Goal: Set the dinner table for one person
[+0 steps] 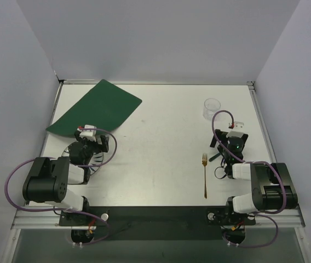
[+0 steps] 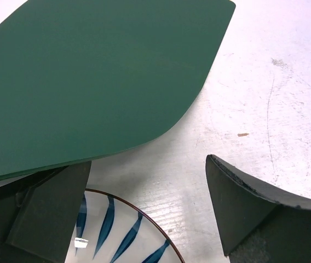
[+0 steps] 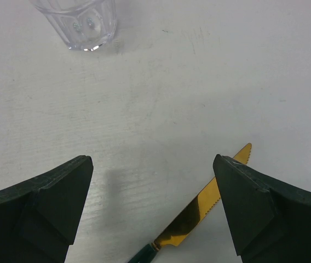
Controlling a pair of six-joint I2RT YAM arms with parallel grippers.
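The white dinner table bears a dark green placemat lying askew at the back left; it also fills the top of the left wrist view. My left gripper is open and empty, just short of the mat's near edge and above a white plate with blue stripes, which is mostly hidden under the arm. My right gripper is open and empty above the table. A gold knife with a dark handle lies under its right finger. A clear glass stands ahead of it.
A gold fork lies on the table left of the right arm, tines pointing away. The glass stands at the back right near the table's metal rail. White walls surround the table on three sides.
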